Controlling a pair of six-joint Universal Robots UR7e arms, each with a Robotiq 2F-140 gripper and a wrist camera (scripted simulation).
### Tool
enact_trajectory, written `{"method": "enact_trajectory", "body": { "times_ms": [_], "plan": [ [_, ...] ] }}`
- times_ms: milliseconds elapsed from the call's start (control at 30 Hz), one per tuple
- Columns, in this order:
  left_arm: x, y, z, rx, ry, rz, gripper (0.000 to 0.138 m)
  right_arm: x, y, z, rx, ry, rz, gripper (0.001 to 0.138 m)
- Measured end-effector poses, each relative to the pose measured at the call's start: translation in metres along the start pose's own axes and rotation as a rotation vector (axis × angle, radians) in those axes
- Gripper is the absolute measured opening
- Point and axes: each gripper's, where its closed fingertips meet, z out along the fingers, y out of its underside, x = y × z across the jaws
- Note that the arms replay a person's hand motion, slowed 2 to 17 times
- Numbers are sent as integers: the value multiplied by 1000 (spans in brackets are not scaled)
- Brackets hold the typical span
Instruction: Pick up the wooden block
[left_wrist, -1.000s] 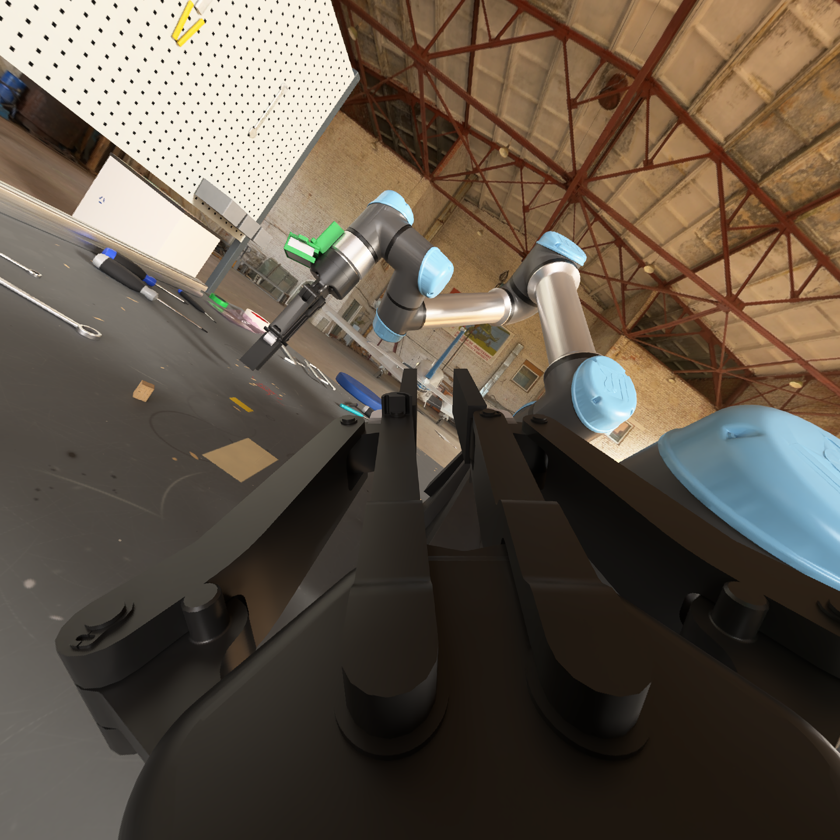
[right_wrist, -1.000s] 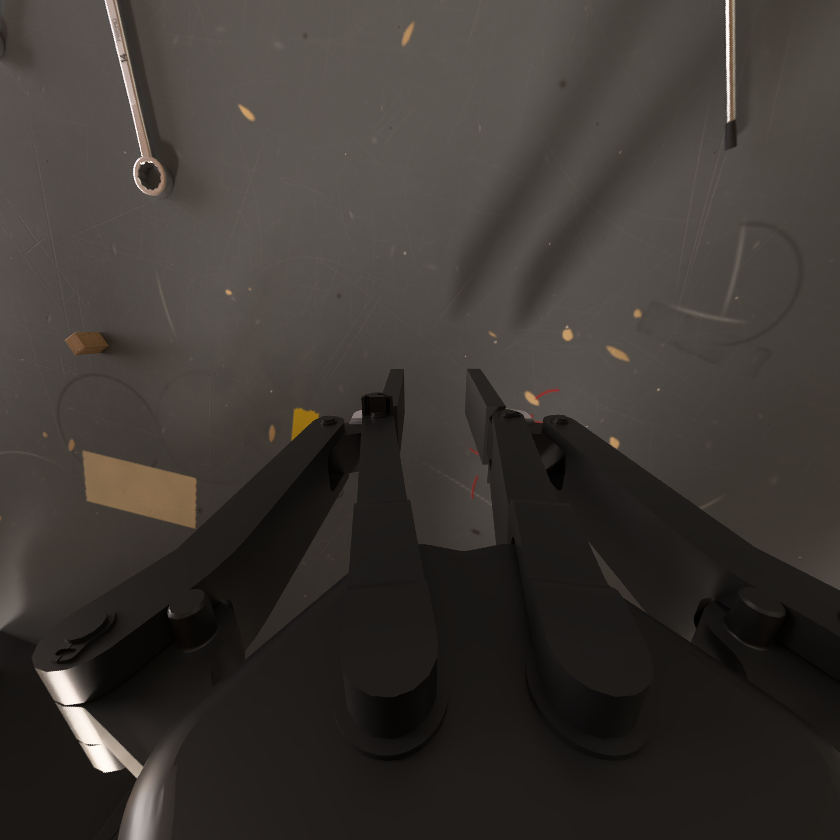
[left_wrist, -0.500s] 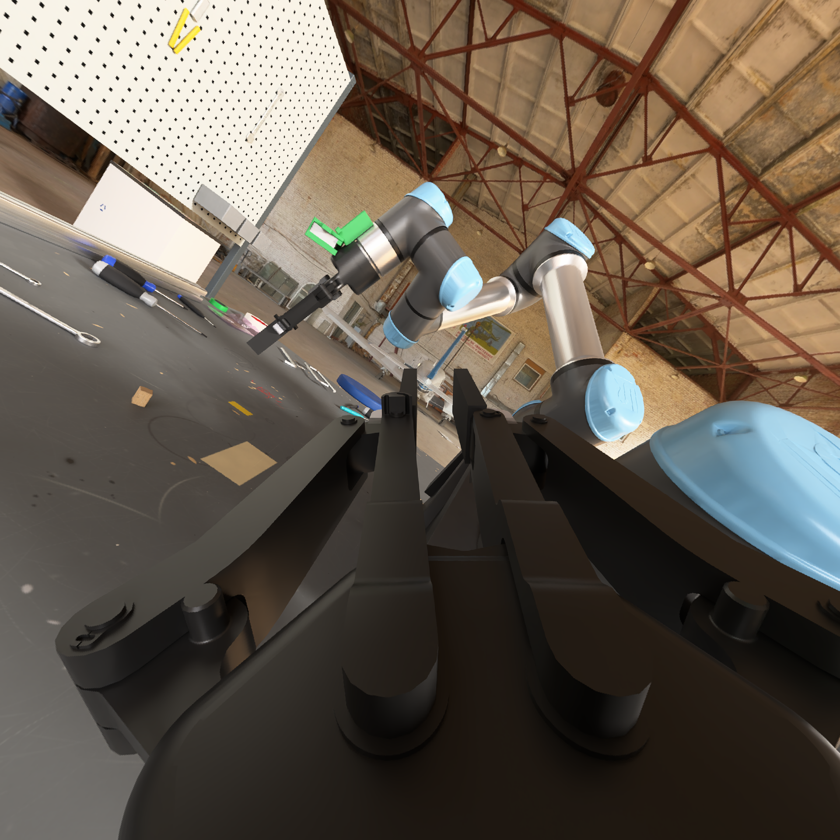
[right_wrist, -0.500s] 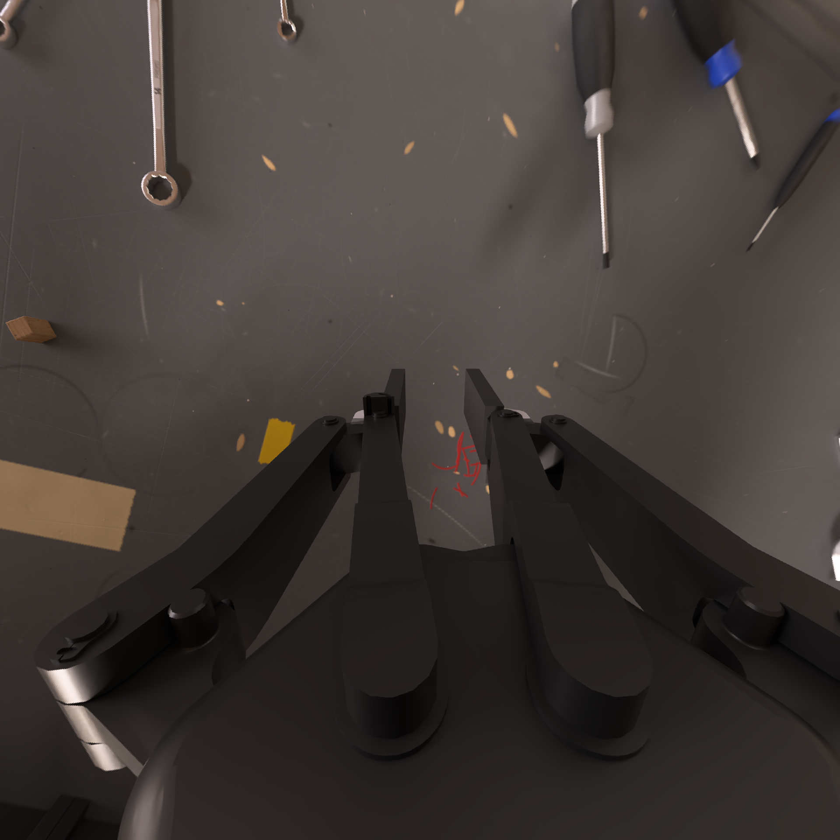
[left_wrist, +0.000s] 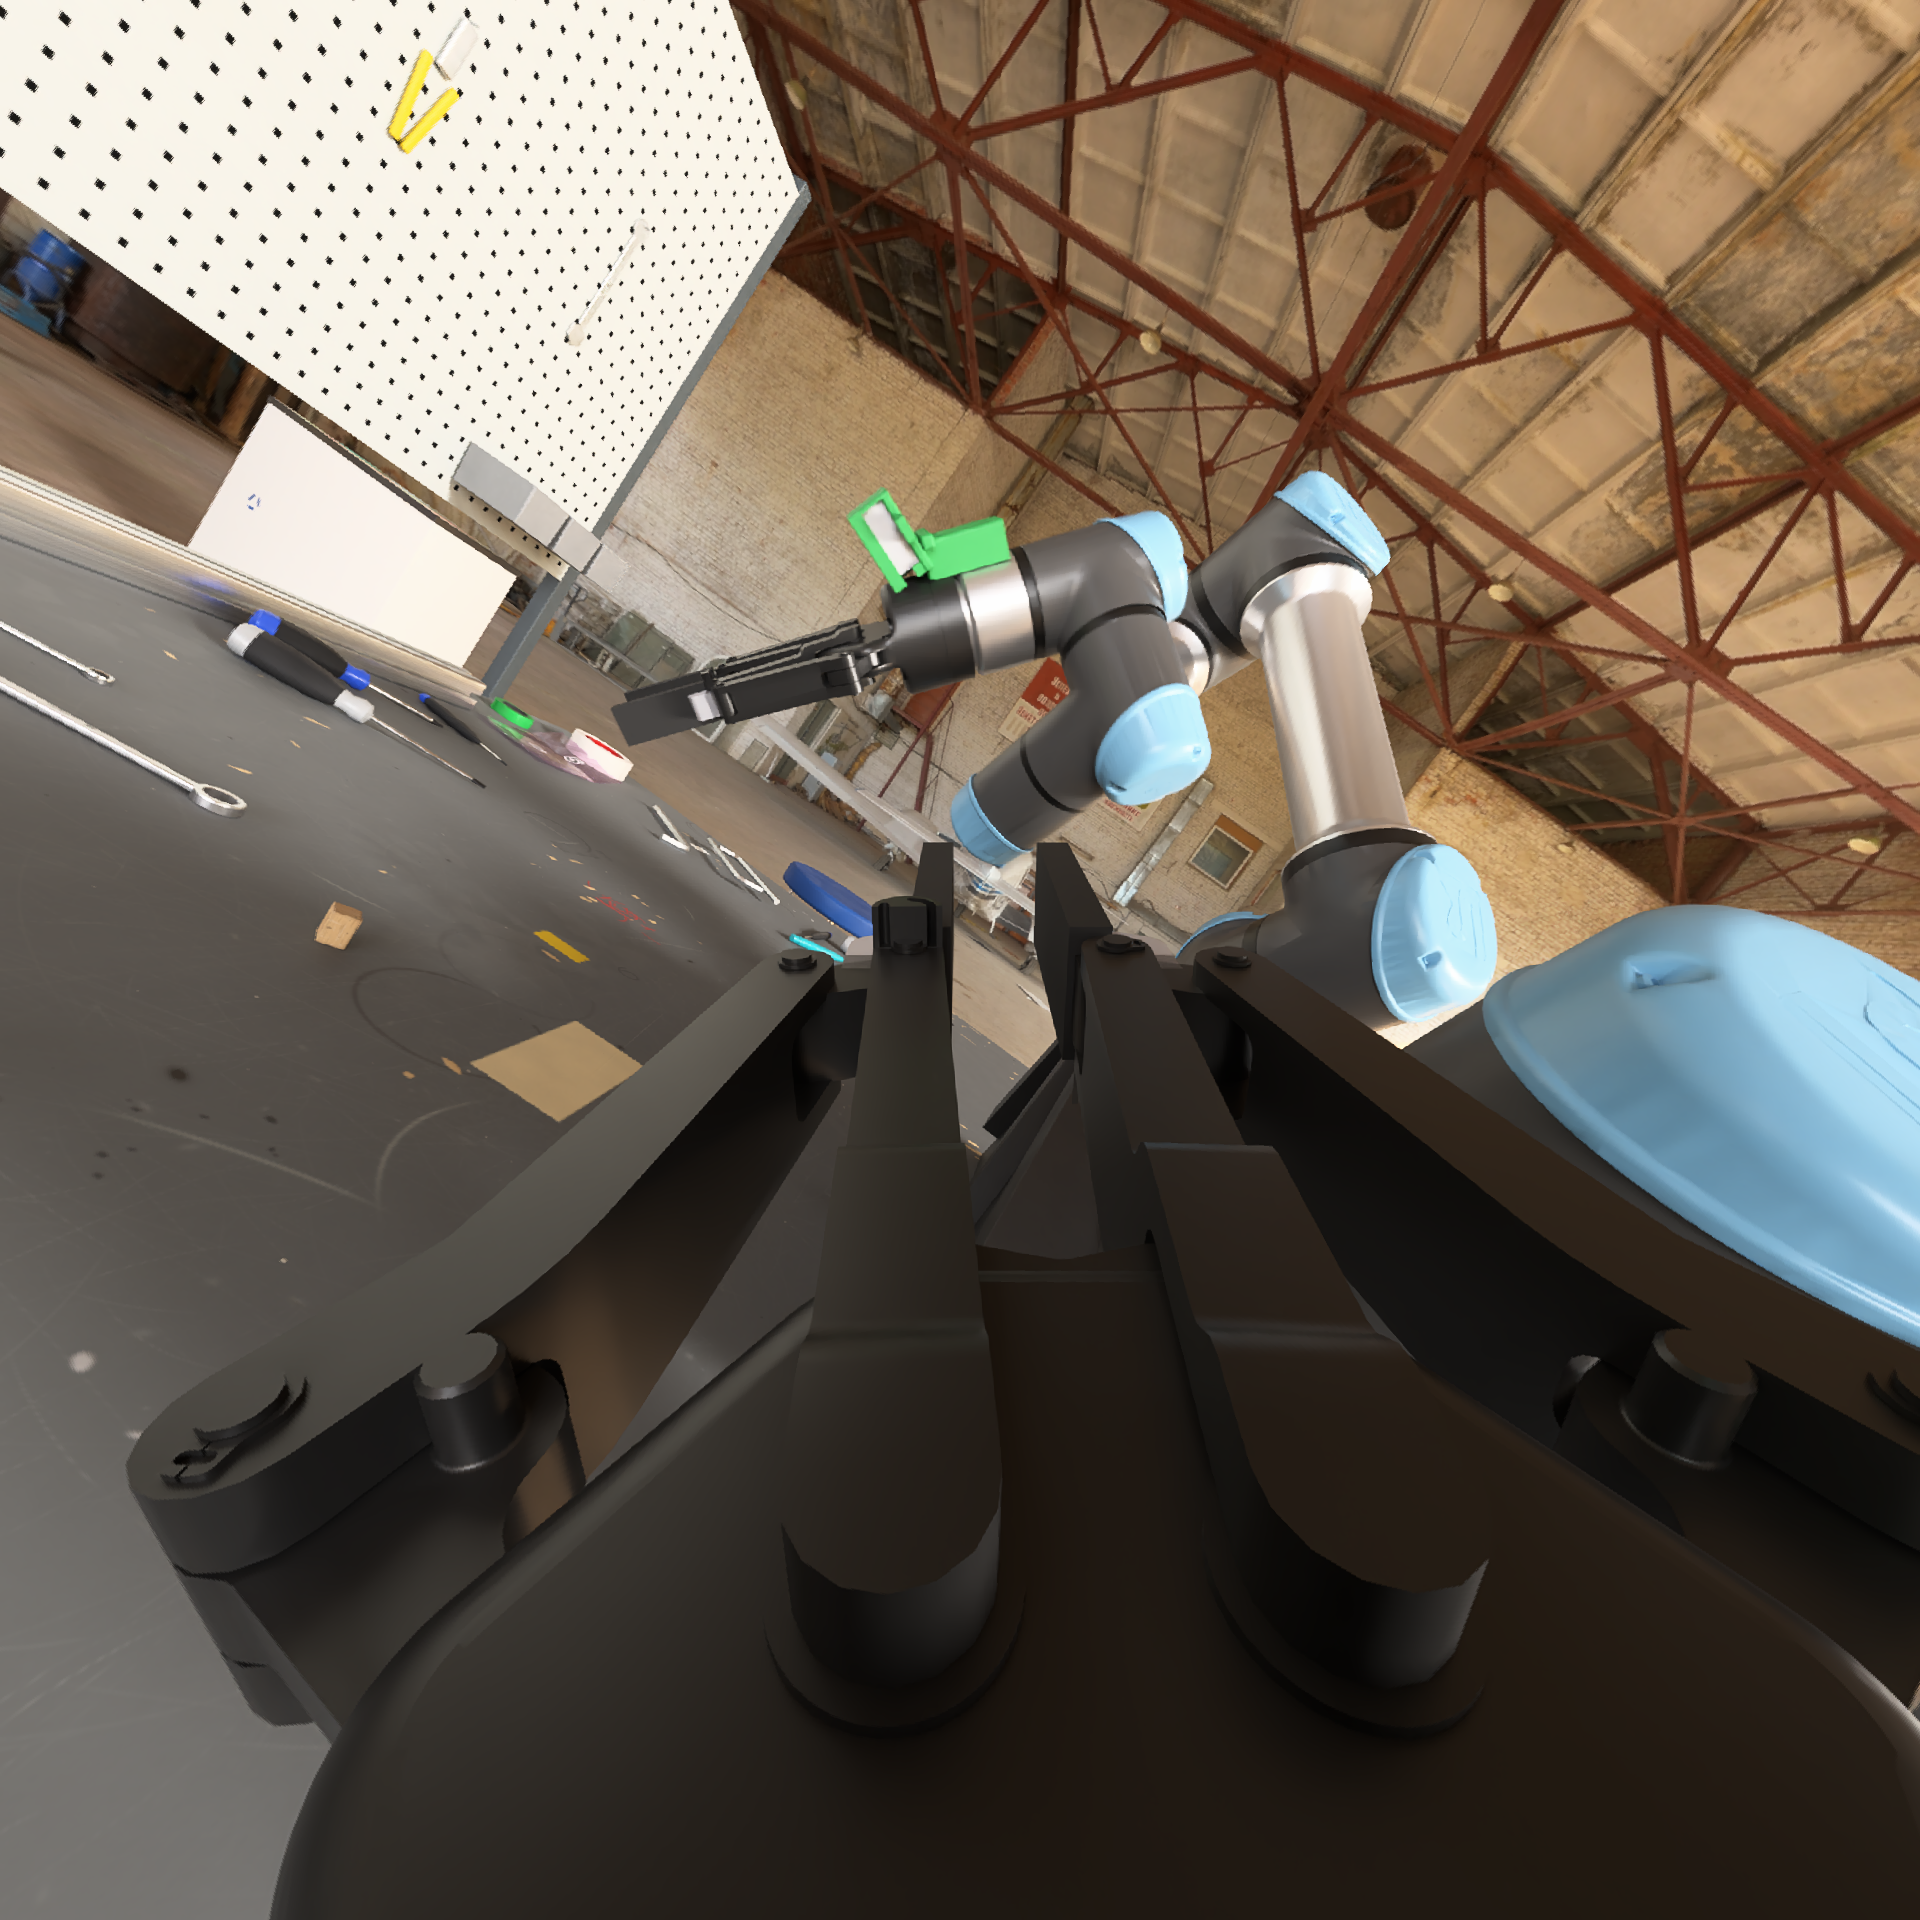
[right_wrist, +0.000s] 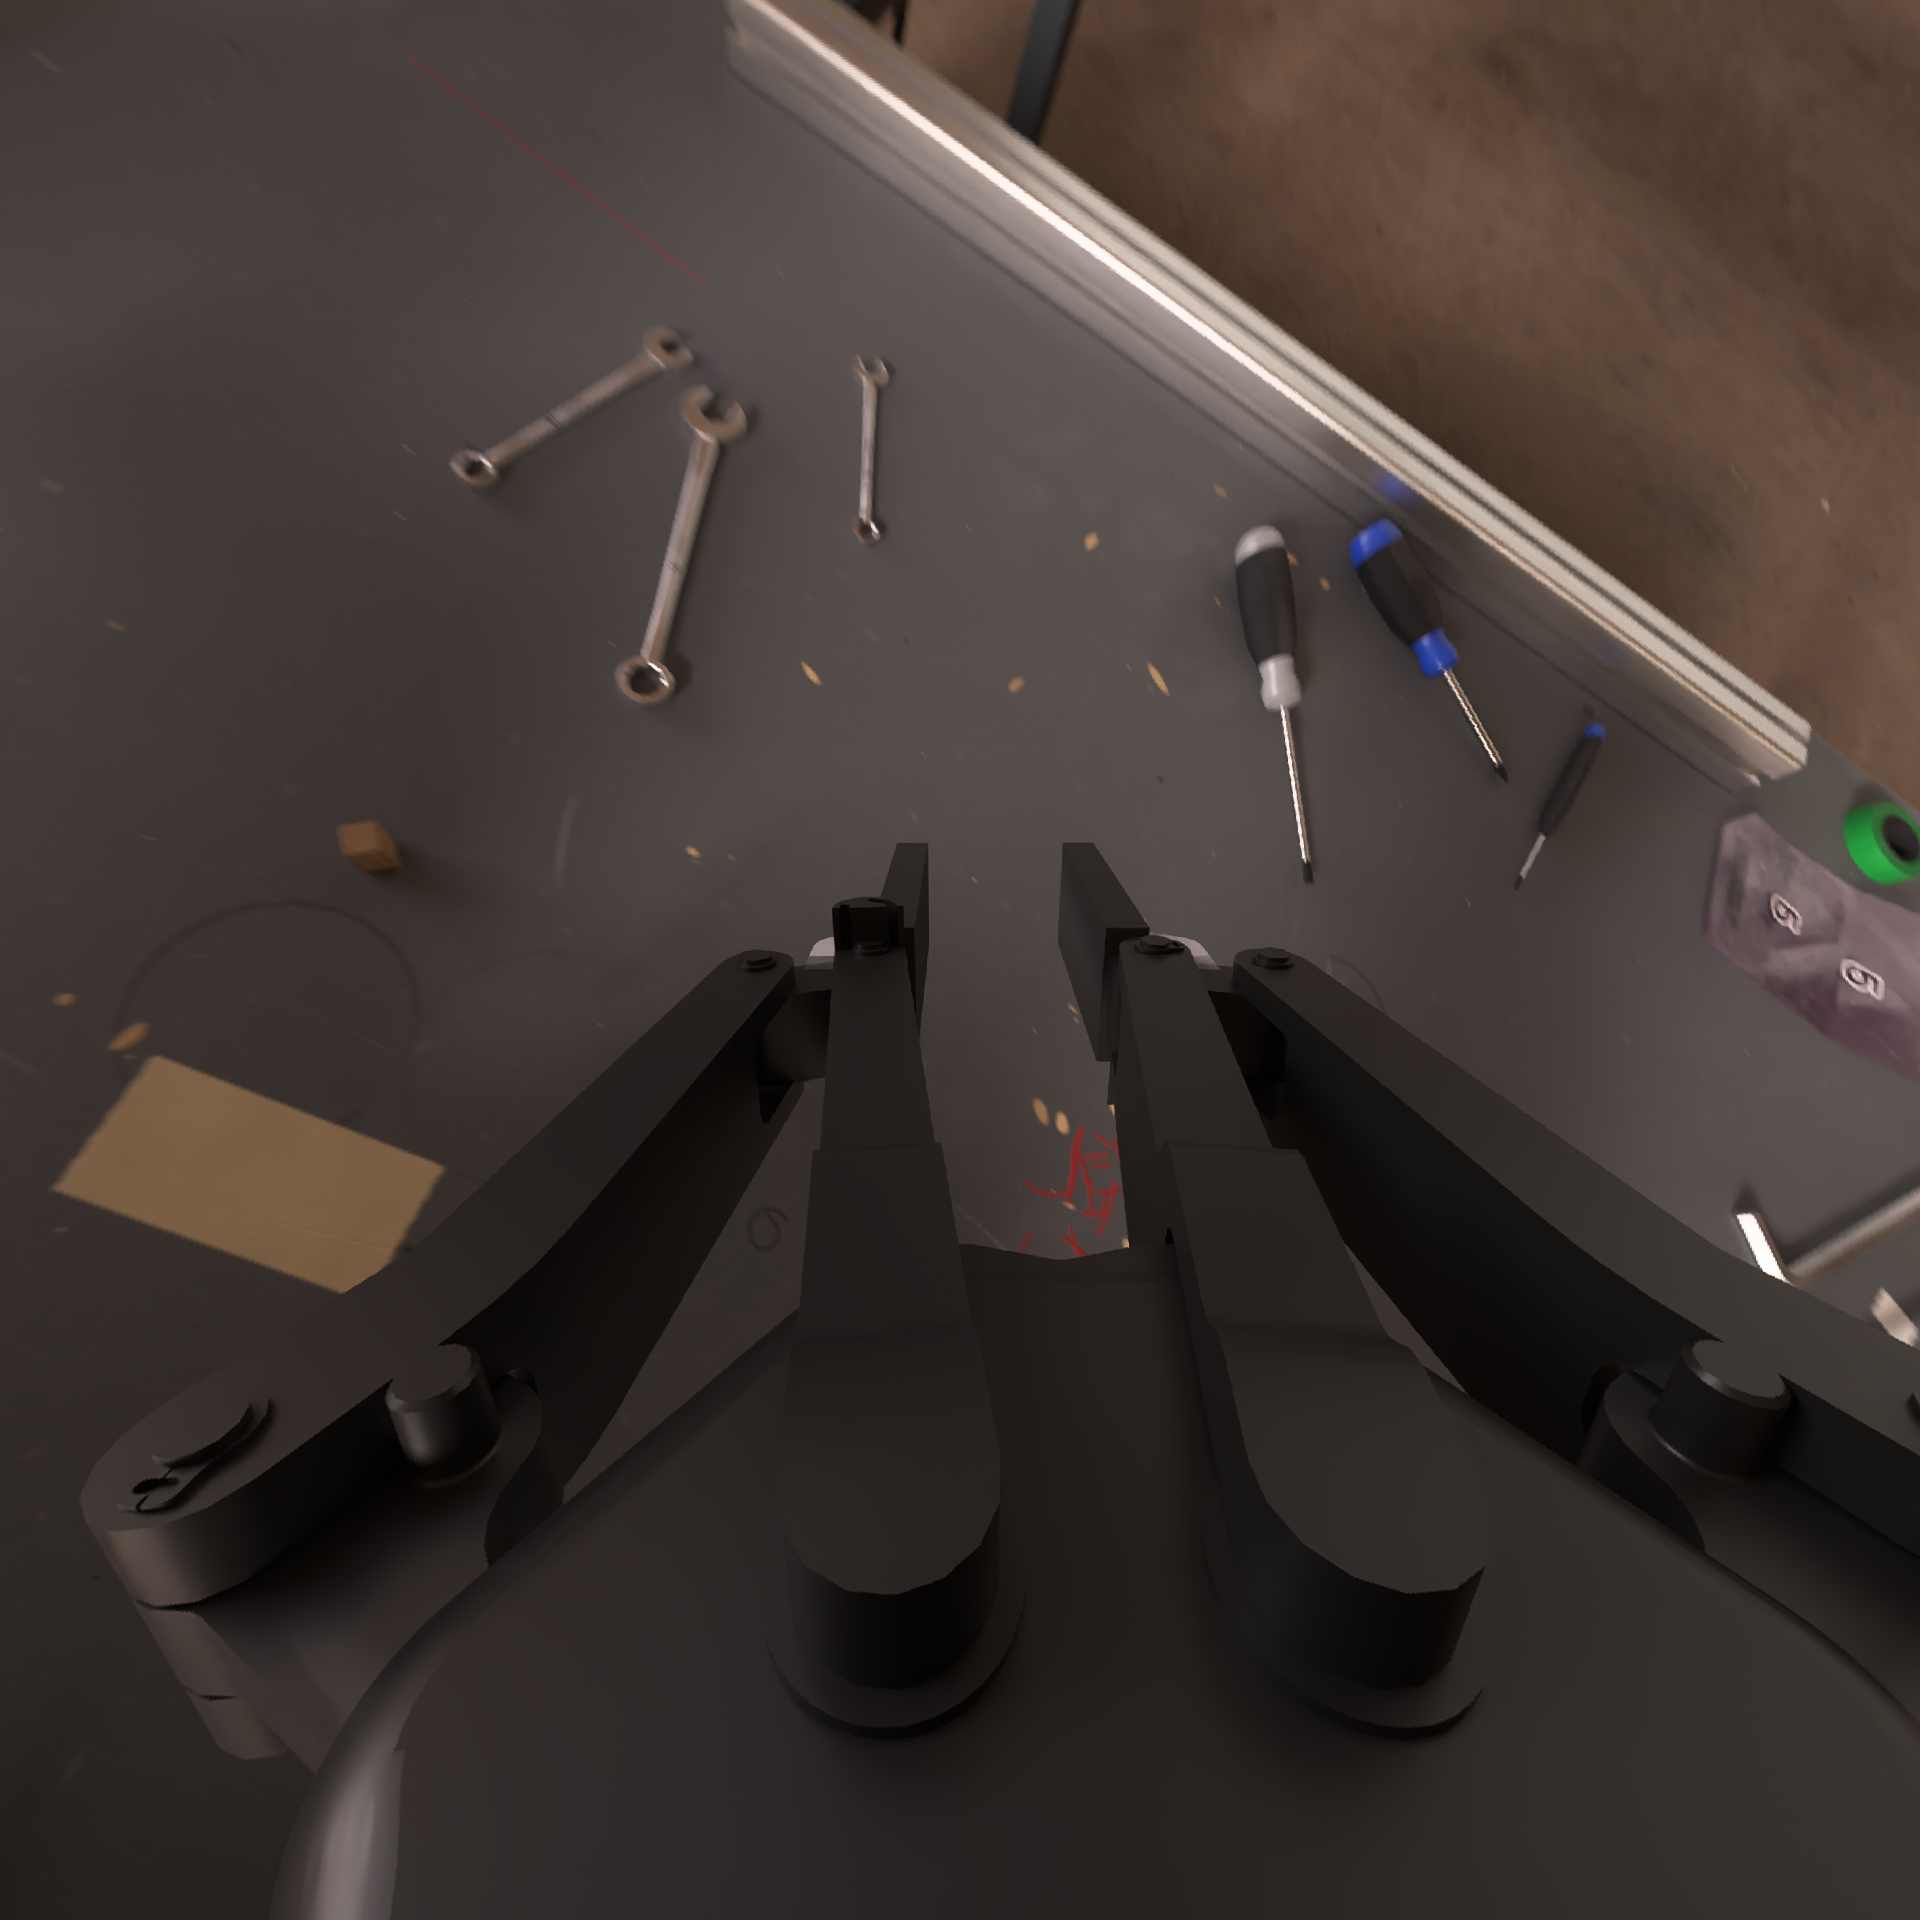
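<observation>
The wooden block (left_wrist: 340, 925) is a small tan cube lying alone on the dark table (left_wrist: 156, 1195). It also shows in the right wrist view (right_wrist: 369, 844), to the left of my fingers and about level with their tips. My right gripper (right_wrist: 992, 894) hangs high above the table, its jaws a small way apart with nothing between them. In the left wrist view the right gripper (left_wrist: 649, 715) points down at a slant, up and right of the block. My left gripper (left_wrist: 992, 883) is low by the table, far from the block, with a narrow empty gap between its jaws.
Three wrenches (right_wrist: 675, 540) and several screwdrivers (right_wrist: 1273, 644) lie beyond the block. A tan flat patch (right_wrist: 249, 1169) lies near it. A green tape roll (right_wrist: 1881, 842), a hex key (right_wrist: 1849, 1236) and the aluminium edge rail (right_wrist: 1247, 312) are at the right. A pegboard (left_wrist: 364, 208) stands behind.
My right gripper has risen away from the table and swung from pointing straight down to pointing down at a slant; more of the table and its far edge now show. The left gripper has barely moved.
</observation>
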Motion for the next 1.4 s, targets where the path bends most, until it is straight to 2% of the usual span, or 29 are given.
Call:
{"method": "enact_trajectory", "body": {
  "times_ms": [100,367,533,667,733,1000,1400],
  "plan": [
    [0,0,0,0,-3,6,21,-16,-13,-14,93,-50,-4,34],
    [-3,-1,2,-1,-13,14,21,-72,-43,-50,316,-252,-22,34],
    [-6,-1,4,-3,-16,12,21,-105,-56,-66,400,-360,-61,29],
    [-7,-1,6,-2,-12,7,21,-129,-54,-64,370,-419,-92,26],
    [-7,-1,7,-2,-9,5,21,-138,-51,-60,331,-432,-103,25],
    [-6,0,11,-1,0,0,21,-164,-42,-39,159,-428,-152,24],
    [-6,4,14,-15,-4,-2,21,-201,-29,-3,0,-445,-198,21]
  ]
}}
